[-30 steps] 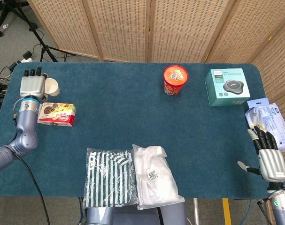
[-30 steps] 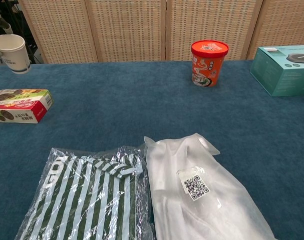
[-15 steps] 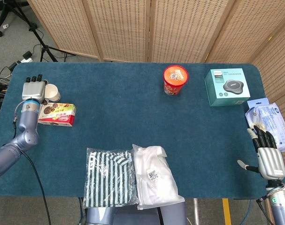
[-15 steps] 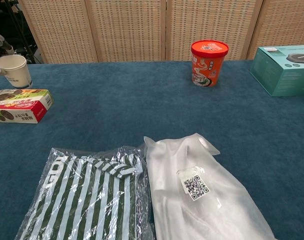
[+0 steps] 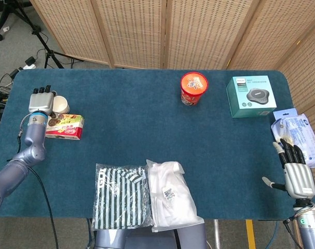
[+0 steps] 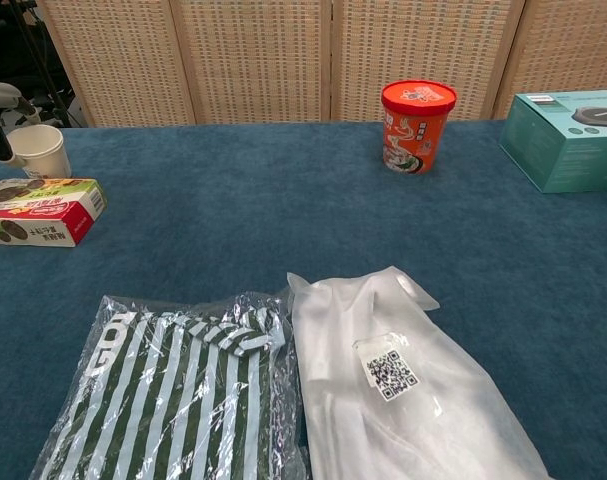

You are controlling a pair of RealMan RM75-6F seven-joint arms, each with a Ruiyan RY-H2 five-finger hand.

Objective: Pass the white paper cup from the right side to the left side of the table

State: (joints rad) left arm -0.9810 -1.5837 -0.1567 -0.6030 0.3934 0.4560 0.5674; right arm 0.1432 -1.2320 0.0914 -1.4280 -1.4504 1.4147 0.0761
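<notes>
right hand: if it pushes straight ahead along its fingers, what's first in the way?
Probably the white plastic packet. In the head view the right hand is open with fingers pointing toward the far edge, and the packet's near corner lies just beyond the fingertips. Relative height is unclear, so it might pass over.

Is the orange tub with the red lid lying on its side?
No, the orange tub stands upright on the table, with its red lid on top, as the chest view shows.

Open counter (image 5: 121,129) spans the middle, between the snack box (image 5: 64,126) at left and the red tub (image 5: 193,88) at the back and the teal box (image 5: 250,96) at the far right. Two bagged garments (image 5: 147,194) fill the near centre edge. The cup (image 5: 59,106) stands just behind the snack box.
</notes>
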